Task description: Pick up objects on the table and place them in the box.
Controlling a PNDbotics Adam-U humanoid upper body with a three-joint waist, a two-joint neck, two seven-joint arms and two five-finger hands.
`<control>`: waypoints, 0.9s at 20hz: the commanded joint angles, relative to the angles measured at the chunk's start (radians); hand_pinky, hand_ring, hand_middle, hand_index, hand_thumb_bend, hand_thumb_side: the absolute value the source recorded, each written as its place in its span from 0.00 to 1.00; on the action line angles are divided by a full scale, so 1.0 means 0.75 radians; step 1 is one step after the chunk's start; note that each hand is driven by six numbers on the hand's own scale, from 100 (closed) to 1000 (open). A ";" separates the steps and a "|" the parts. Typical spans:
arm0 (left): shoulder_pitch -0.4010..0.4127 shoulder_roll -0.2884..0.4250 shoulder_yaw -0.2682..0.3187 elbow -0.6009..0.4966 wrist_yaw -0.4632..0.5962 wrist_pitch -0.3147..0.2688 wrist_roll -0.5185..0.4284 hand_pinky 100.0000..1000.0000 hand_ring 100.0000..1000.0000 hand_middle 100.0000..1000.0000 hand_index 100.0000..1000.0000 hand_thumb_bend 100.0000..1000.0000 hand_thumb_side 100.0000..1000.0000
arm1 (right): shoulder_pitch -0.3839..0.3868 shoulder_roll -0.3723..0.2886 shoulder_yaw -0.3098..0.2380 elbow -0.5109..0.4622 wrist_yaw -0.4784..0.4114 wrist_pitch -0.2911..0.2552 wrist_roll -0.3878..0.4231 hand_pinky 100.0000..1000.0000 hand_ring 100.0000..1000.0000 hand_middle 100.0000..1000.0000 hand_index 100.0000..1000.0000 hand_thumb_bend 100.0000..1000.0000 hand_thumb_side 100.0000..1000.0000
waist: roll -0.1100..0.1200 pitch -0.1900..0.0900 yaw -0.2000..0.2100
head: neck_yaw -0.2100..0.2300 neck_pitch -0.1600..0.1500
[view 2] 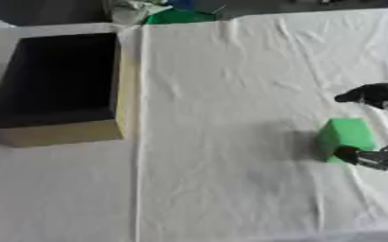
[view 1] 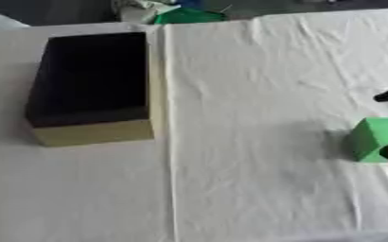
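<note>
A green block (view 2: 344,137) sits on the white cloth at the right. My right hand (view 2: 381,95) comes in from the right edge and straddles the block. Its dark fingers hang spread a little beyond the block's far side, apart from it. The thumb (view 2: 361,156) hangs over the block's near side. The hand is open and the block rests on the table. An open box (view 1: 95,85) with tan walls and a dark inside stands at the far left. My left hand shows in neither view.
A white cloth (view 1: 247,94) covers the table, with a long crease (view 1: 169,165) running front to back beside the box. At the far edge lie a green thing (view 2: 177,16) and a pale crumpled thing (view 2: 131,9).
</note>
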 commanded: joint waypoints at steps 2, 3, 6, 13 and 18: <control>-0.013 0.021 0.006 -0.019 0.002 -0.002 -0.004 0.60 0.67 0.72 0.77 0.45 1.00 | -0.014 -0.037 -0.033 0.018 0.002 0.018 0.018 0.95 0.98 0.90 1.00 0.43 0.90 | 0.001 -0.009 0.006 | -0.006 -0.018; -0.013 0.021 0.007 -0.019 0.002 -0.002 -0.004 0.60 0.67 0.72 0.77 0.45 1.00 | -0.010 -0.034 -0.034 0.023 0.003 0.012 0.026 0.95 0.98 0.90 1.00 0.45 0.92 | 0.002 -0.006 0.006 | -0.005 -0.019; -0.013 0.018 0.008 -0.019 0.004 -0.001 -0.001 0.60 0.67 0.72 0.77 0.45 1.00 | -0.007 -0.027 -0.040 0.033 0.023 0.003 0.040 0.95 0.98 0.90 1.00 0.44 0.90 | 0.003 0.003 0.004 | -0.004 -0.023; -0.016 0.013 0.005 -0.019 0.009 -0.001 -0.007 0.60 0.67 0.72 0.76 0.44 1.00 | -0.027 -0.022 -0.035 0.086 0.059 -0.009 0.054 0.96 0.98 0.90 1.00 0.43 0.87 | 0.010 0.015 0.010 | -0.009 -0.036; -0.014 0.009 0.007 -0.019 0.011 0.000 -0.005 0.60 0.67 0.72 0.76 0.44 1.00 | -0.030 -0.012 -0.037 0.119 0.054 -0.029 0.105 0.96 0.98 0.90 1.00 0.43 0.86 | 0.009 0.024 0.010 | -0.008 -0.040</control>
